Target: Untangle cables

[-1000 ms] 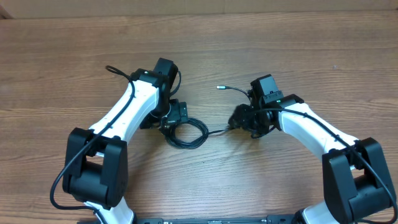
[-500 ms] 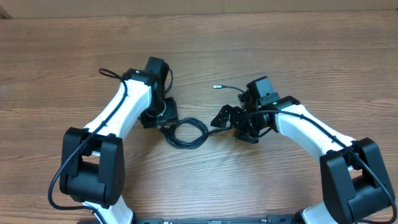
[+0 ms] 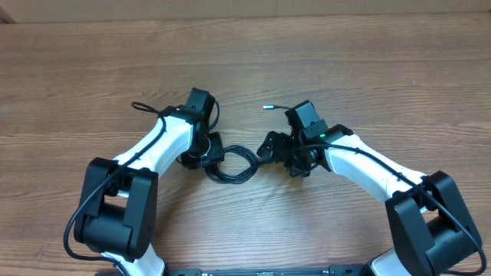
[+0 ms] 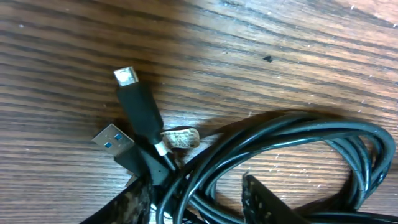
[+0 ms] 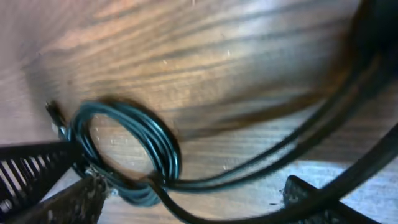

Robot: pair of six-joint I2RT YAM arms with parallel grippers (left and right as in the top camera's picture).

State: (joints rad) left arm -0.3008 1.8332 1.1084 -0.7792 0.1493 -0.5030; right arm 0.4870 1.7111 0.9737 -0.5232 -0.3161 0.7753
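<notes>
Midway between the table's (image 3: 345, 61) side edges, left fingers (image 4: 129, 207) and right fingers (image 5: 67, 201) straddle the cables (image 3: 234, 165), spread and pinching nothing; next, probably, each closes on a separate strand.

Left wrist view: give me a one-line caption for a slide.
The closing left gripper straddles a coil of black cables on the wooden table, two silver-tipped plugs poking out.

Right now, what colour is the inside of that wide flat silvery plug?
The plug has a blue insert; the left wrist view shows it best.
</notes>
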